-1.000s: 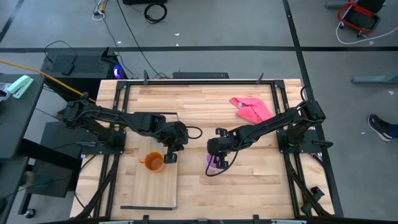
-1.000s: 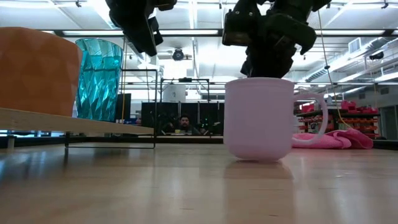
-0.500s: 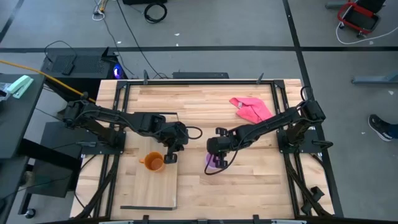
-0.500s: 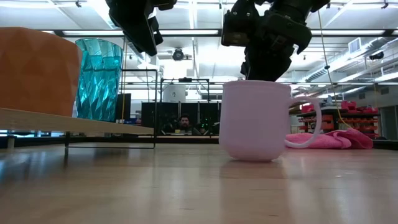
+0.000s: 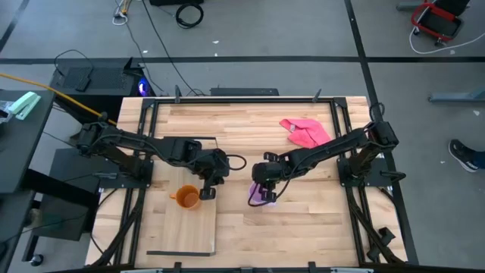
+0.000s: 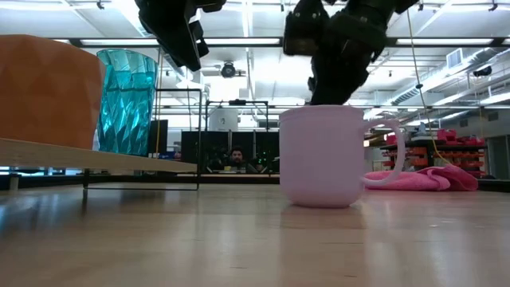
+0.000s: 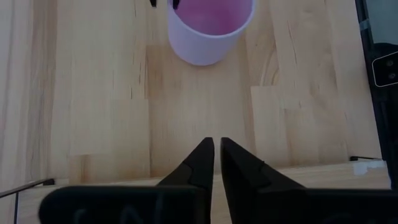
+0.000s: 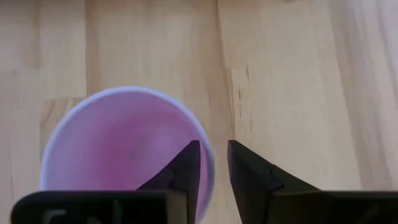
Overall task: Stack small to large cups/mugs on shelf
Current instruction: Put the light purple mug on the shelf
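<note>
The lilac mug (image 5: 260, 195) stands near the table's middle, its handle (image 6: 388, 159) pointing right in the low view. My right gripper (image 5: 266, 184) is above it, opening at its rim. The orange mug (image 5: 187, 199) and the teal tumbler (image 6: 125, 100) stand on the pale wood shelf (image 5: 186, 231) at the left. In the high view my left arm hides the tumbler. My left gripper (image 5: 209, 180) hovers shut over the shelf's right edge, holding nothing. It faces the lilac mug, which shows in the left wrist view (image 7: 208, 28). My right gripper has loosed the lilac mug's rim (image 8: 209, 163), with one finger (image 8: 185, 163) inside the cup and the other (image 8: 249, 171) outside the wall. The fingers come from above, pointing down. The mug stays upright; whether its base (image 6: 321, 201) is clear of the table I cannot tell.
A pink cloth (image 5: 305, 133) lies at the far right of the table. The shelf's black wire frame (image 5: 182, 140) stands at its far and near ends. Bare plank table (image 5: 303, 235) lies near and right of the lilac mug. A person (image 6: 236, 158) sits in the room behind.
My right gripper has carried the lilac mug a little toward the table's left and far edges, then opened its fingers around the rim. The mug has stayed upright, and its handle has swung slightly away from the low camera.
</note>
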Controlling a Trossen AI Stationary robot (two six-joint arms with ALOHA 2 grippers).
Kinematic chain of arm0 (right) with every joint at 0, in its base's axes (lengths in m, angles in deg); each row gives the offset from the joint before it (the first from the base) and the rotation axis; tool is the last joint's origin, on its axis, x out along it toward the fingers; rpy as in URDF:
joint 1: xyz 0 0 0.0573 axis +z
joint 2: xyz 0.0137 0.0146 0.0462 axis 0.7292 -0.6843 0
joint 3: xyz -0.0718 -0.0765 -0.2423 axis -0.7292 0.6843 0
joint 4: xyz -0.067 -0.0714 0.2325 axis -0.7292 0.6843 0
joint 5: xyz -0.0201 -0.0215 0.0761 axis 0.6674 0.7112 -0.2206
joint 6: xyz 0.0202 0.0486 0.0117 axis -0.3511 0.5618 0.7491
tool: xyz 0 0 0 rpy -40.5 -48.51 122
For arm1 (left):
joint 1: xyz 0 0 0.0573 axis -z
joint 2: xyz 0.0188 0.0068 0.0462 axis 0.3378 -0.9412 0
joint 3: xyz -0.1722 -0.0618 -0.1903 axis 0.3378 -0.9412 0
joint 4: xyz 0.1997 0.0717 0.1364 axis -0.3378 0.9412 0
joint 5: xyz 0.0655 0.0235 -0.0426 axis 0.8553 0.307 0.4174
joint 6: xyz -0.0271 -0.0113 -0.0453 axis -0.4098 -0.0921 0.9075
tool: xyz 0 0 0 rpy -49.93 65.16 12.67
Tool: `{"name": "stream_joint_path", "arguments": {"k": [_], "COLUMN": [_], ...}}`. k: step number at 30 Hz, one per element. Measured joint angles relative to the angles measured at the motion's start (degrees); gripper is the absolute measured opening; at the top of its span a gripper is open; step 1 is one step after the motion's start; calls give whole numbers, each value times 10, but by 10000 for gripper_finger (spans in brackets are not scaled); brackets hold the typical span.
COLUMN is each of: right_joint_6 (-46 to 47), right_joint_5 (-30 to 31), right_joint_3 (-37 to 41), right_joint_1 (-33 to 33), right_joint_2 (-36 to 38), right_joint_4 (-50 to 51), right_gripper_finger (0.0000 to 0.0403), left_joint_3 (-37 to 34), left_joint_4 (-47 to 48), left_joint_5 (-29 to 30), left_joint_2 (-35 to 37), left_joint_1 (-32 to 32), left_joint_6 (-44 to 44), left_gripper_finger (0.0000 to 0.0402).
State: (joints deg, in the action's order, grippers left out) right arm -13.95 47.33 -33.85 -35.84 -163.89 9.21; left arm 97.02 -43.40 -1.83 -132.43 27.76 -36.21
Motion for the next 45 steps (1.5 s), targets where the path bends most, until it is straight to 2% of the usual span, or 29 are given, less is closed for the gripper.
{"name": "stream_joint_path", "arguments": {"k": [9,16,21,28,32,36,45], "right_joint_6": [51,153,230,342,376,379,303], "right_joint_5": [9,58,81,126,157,173,157], "right_joint_3": [-10,-10,1,38,68,105,152], "right_joint_1": [10,86,159,228,242,237,213], "right_joint_2": [90,144,133,71,41,33,33], "right_joint_4": [43,135,156,151,121,49,-102], "right_gripper_finger": [92,66,11,5,4,3,2], "left_joint_3": [0,0,0,1,1,1,0], "left_joint_4": [0,0,0,-38,-94,-141,-159], "left_joint_5": [0,0,0,1,-1,-1,-1], "left_joint_2": [0,0,0,-22,-60,-88,-113], "left_joint_1": [0,2,15,74,112,127,133], "left_joint_6": [0,4,34,101,83,72,70], "left_gripper_finger": [36,34,41,41,32,22,21]}}
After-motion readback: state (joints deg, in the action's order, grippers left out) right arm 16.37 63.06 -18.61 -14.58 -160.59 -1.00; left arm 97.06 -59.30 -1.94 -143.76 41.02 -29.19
